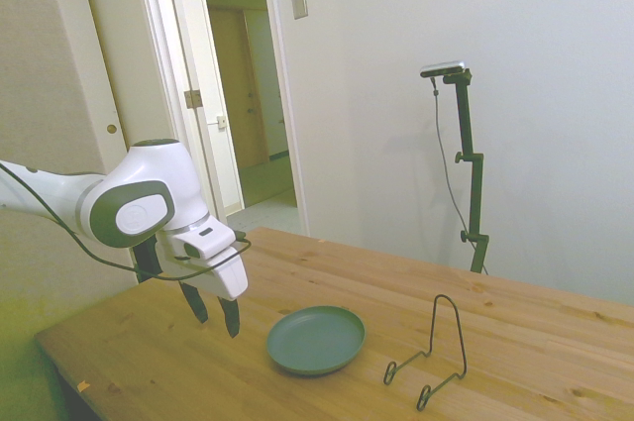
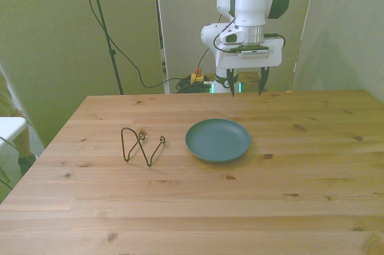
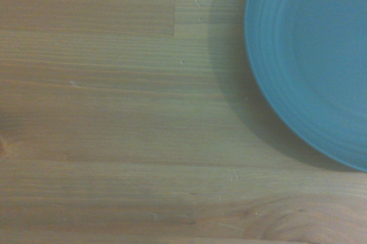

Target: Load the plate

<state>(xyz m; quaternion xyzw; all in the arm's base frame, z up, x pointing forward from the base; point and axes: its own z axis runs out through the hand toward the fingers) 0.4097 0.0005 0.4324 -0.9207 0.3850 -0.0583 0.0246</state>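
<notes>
The grey-green round plate (image 1: 316,339) (image 2: 218,140) lies flat on the wooden table (image 2: 192,195), near its middle. Part of the plate (image 3: 312,60) fills one corner of the wrist view, with bare wood beside it. My gripper (image 1: 215,313) (image 2: 246,85) hangs above the table, off the plate's rim on the robot's side. Its two dark fingers point down and stand apart, open, with nothing between them.
A thin black wire stand (image 1: 429,360) (image 2: 140,145) rests on the table beside the plate, on the front view's left. Cables (image 2: 192,80) lie on the floor behind the table's far edge.
</notes>
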